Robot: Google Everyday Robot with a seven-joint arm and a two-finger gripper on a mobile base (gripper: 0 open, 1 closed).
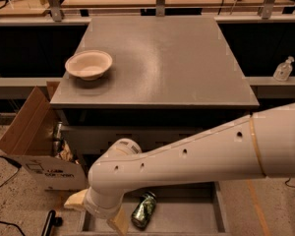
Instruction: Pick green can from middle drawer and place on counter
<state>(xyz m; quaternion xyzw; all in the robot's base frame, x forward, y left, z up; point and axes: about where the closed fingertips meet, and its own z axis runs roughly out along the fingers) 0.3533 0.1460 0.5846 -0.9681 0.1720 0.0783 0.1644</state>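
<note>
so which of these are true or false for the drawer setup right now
1. The green can lies in the middle drawer. True.
2. The gripper hovers over the counter. False: it is down at the drawer, just left of the can.
3. A bowl sits on the left part of the counter. True.
4. The clear pump bottle stands on the counter. False: it stands on a ledge off to the counter's right.
5. The cardboard box is right of the cabinet. False: it is on the left.

Mottled green can lies tilted in the middle drawer, pincer just beside.
</note>
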